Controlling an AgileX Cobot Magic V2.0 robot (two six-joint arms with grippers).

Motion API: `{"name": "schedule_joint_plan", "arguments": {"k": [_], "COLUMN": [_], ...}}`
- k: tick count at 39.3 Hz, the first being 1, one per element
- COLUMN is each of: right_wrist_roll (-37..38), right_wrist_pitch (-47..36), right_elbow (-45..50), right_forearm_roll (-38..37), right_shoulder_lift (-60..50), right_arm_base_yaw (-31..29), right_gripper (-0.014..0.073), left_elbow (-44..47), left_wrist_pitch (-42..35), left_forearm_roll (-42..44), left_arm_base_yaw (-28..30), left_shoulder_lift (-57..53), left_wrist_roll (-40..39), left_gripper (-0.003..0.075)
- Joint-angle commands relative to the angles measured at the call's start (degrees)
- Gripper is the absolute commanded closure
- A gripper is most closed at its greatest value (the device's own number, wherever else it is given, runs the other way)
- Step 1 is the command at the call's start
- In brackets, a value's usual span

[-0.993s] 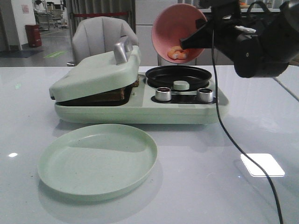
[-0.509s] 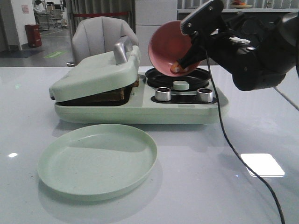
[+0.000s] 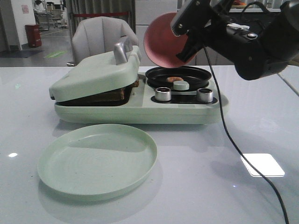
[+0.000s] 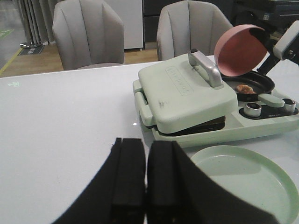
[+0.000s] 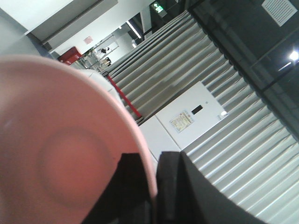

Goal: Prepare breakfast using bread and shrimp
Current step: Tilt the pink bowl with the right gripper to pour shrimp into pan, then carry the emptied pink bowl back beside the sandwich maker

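My right gripper [image 3: 187, 47] is shut on the rim of a pink bowl [image 3: 161, 42], which it holds tipped steeply above the black round pan [image 3: 198, 74] of the pale green breakfast maker [image 3: 140, 113]. In the right wrist view the bowl [image 5: 60, 154] looks empty, with its rim pinched at my right gripper [image 5: 154, 161]. Orange-pink shrimp [image 3: 174, 79] lie in the pan, and also show as shrimp [image 4: 243, 87] in the left wrist view. A dark brown edge of bread [image 3: 112, 96] shows under the maker's lowered lid [image 3: 98, 74]. My left gripper [image 4: 145, 186] is shut and empty above the table.
An empty pale green plate [image 3: 56, 184] lies in front of the maker, near my left gripper's plate [image 4: 280, 186] side. Two metal knobs [image 3: 163, 94] [image 3: 204, 95] and a round green knob [image 3: 181, 85] sit by the pan. Grey chairs [image 3: 100, 32] stand behind the table.
The pink bowl tipped further over the pan and the shrimp slid out of it into the pan. The left gripper view has no earlier frame.
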Motion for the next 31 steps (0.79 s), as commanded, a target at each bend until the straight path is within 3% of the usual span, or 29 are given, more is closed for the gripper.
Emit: {"name": "schedule_joint_plan", "arguments": {"k": [1,5,12,15,20,24,31], "right_wrist_roll": [-0.3,2.9,20.9,27.2,33.4,35.6,35.5], "right_wrist_pitch": [-9.0,-8.1,-5.9,2.6,21.2,36.3,54.2], "right_elbow": [-1.3,-1.3,-2.4,-3.1,-4.4,-5.2,-5.5], "right_forearm_roll": [2.8,8.2,25.8,30.3,30.8,30.8,30.8], "right_shoulder_lift": [-4.4,-4.4,-5.0,-7.0,-11.9,-16.5,-24.6], "right_arm_base_yaw": [-0.1,-0.1,-0.1,-0.5,-1.6,-2.7,-5.4], "right_gripper": [0.0457,0.0457,0.0457,0.0457,0.0457,0.0457,0.0457], "left_elbow": [-1.4,-1.4,-1.4,-1.4,-1.4,-1.4,-1.4], "left_wrist_pitch": [-4.7,-4.7,-4.7,-4.7,-4.7,-4.7,-4.7], "left_forearm_roll": [-0.6,-0.6,-0.6,-0.6,-0.6,-0.6,-0.6], "left_arm_base_yaw": [-0.3,-0.3,-0.3,-0.3,-0.3,-0.3,-0.3], "left_shoulder_lift": [0.5,0.5,0.5,0.5,0.5,0.5,0.5], "left_wrist_roll": [-0.6,-0.6,-0.6,-0.6,-0.6,-0.6,-0.6], "left_gripper": [0.0606,0.0606,0.0606,0.0606,0.0606,0.0606,0.0606]}}
